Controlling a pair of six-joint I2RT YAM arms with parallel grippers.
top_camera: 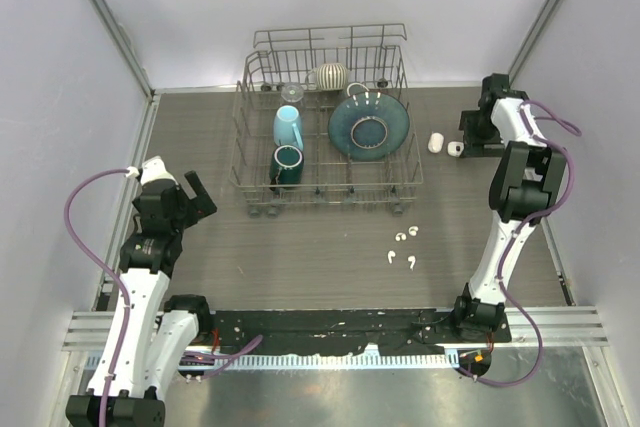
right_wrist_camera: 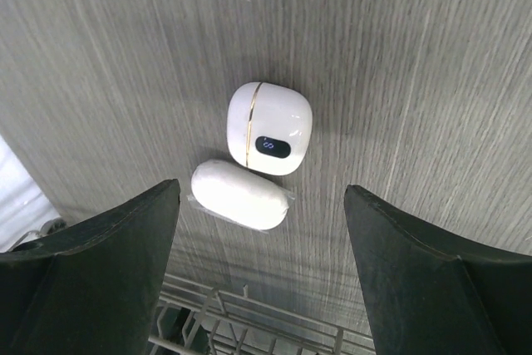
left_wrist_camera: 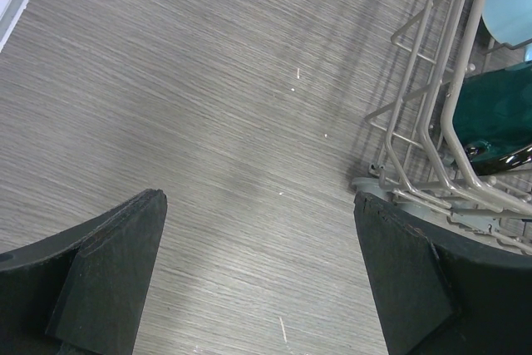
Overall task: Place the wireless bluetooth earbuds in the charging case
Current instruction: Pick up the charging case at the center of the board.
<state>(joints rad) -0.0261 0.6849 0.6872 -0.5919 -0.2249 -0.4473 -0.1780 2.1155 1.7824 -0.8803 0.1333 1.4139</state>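
Observation:
Several tiny white earbuds (top_camera: 400, 237) lie loose on the grey table, right of centre in the top view, with no gripper near them. Two white charging cases sit shut at the far right: an oval one (top_camera: 435, 142) (right_wrist_camera: 241, 194) and a squarish one with a small lit display (top_camera: 456, 149) (right_wrist_camera: 269, 128). My right gripper (top_camera: 468, 134) (right_wrist_camera: 262, 189) hovers over the two cases, open and holding nothing. Far to the left, my left gripper (top_camera: 190, 195) (left_wrist_camera: 258, 199) is open over bare table.
A wire dish rack (top_camera: 325, 197) (left_wrist_camera: 432, 147) stands mid-table, holding a light blue cup (top_camera: 288, 127), a dark teal cup (top_camera: 287, 162) and a teal dish (top_camera: 368, 127). Its right edge lies close to the cases. White walls enclose the table.

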